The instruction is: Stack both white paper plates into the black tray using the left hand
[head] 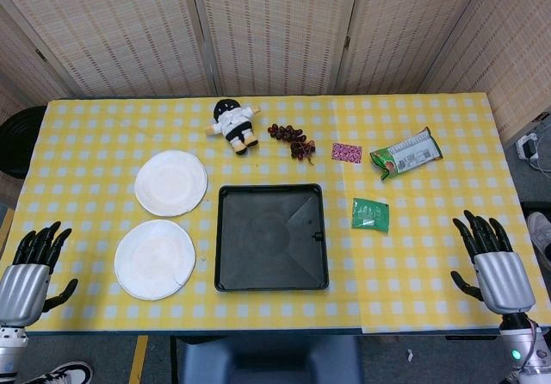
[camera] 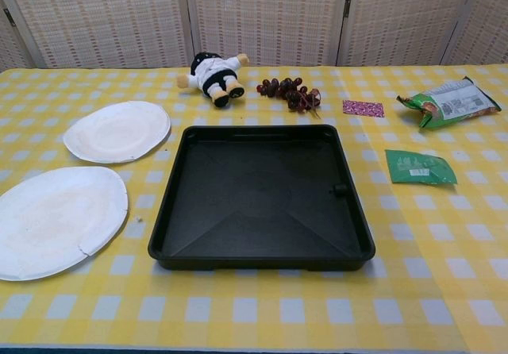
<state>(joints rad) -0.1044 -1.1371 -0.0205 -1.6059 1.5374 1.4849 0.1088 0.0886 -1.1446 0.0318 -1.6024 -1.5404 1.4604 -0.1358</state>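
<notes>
Black tray (head: 272, 238) beside two plates (head: 171, 182); doll (head: 233, 124), seemingly grapes (head: 291, 139) behind; both hands' fingers (head: 41, 244) spread, empty.

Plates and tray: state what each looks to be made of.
Near plate: thin white paper or pulp, matte; its rim shows a small tear. Far plate: same matte white paper look, with a shallow pressed rim. Black tray: probably moulded plastic, smooth and semi-gloss; soft light reflections and crisp pressed creases run across its floor. Painted metal cannot be ruled out.
</notes>
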